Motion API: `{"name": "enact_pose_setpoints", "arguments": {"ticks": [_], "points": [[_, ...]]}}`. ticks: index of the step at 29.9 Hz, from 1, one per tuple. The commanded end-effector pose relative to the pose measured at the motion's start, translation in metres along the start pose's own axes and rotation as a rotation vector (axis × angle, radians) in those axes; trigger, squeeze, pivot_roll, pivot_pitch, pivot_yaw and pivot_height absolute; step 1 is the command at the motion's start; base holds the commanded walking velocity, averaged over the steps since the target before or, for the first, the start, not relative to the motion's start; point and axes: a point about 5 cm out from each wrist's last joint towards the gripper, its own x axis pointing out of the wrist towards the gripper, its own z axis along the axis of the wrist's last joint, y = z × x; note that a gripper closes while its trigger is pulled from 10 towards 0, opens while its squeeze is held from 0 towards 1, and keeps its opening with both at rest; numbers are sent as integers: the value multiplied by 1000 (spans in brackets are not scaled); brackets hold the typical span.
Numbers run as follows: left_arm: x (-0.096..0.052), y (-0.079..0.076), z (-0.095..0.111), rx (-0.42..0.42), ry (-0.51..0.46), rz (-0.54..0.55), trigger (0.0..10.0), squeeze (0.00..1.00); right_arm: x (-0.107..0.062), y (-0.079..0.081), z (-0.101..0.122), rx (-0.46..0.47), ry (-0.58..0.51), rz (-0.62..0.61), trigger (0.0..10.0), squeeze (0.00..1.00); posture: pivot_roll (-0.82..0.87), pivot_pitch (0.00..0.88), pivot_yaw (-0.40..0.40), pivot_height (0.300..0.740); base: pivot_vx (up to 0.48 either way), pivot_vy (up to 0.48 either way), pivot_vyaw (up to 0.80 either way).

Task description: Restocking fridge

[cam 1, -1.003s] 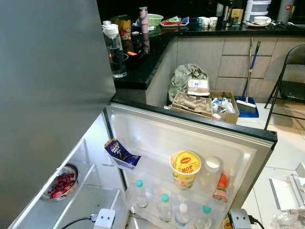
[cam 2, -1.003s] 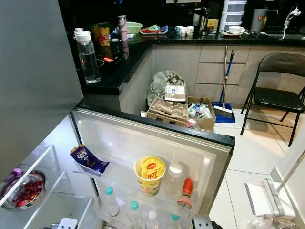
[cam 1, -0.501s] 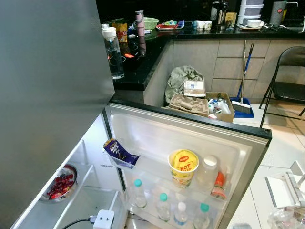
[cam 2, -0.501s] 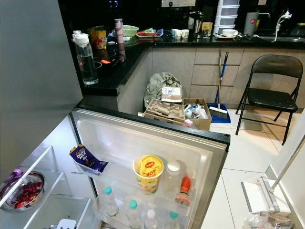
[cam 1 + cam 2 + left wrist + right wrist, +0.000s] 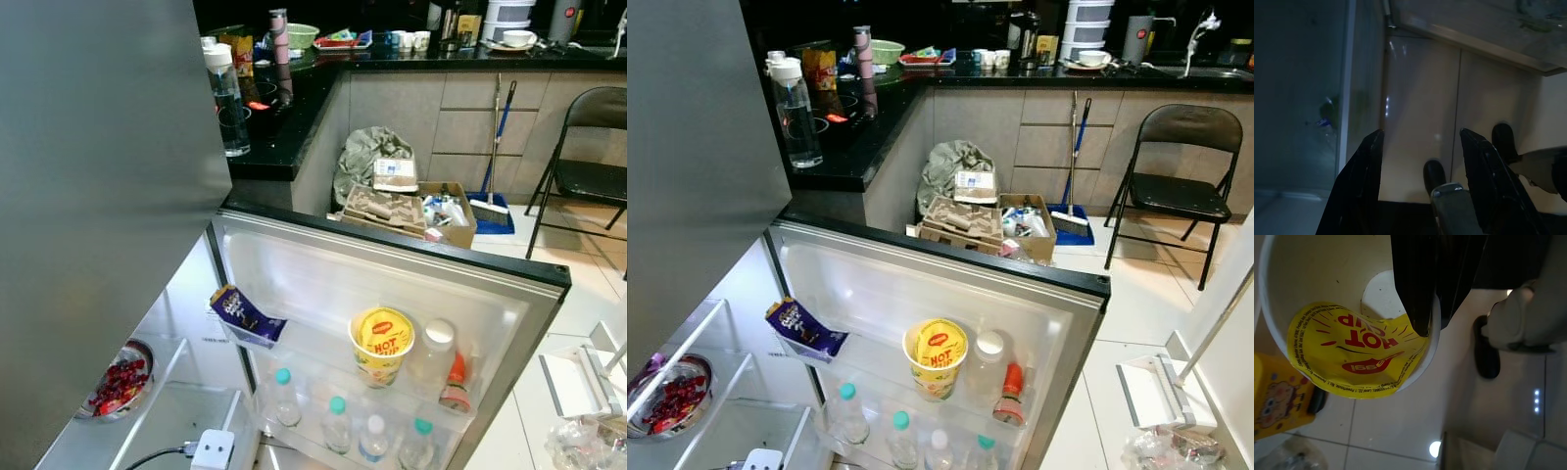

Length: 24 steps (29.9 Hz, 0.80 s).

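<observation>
Folding chair (image 5: pixel 586 147) — more of it in frame after camera shift; fridge door (image 5: pixel 392 294) contents unmoved.

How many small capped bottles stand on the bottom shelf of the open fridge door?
4, in a row along the bottom door shelf: teal-capped bottle nearest the hinge, teal-capped bottle, white-capped bottle, teal-capped bottle. More may be hidden below the frame edge.

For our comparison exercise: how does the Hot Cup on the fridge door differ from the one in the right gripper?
The door cup stands upright in the fridge door; the held cup hangs over the floor, right gripper jaws shut on its rim. The door cup's lid lies over its top; the held cup's is peeled back. Both lids are yellow.
</observation>
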Motion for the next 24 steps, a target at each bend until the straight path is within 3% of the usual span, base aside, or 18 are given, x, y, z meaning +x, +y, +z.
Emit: {"name": "enact_pose_setpoints", "arguments": {"ticks": [1,20,24], "points": [[-1,-1,-6,-20,14,2,10000,0,-1,2,-11,10,29,0,10000,0,-123,129,34,740,0,-398,0],[0,-4,-4,-42,9,-1,10000,0,-1,7,-10,13,27,0,10000,0,-129,132,35,740,0,-419,0],[0,-2,-4,-54,5,10,10000,0,0,6,-9,13,25,1,10000,0,-131,134,34,740,0,-156,0]]}}
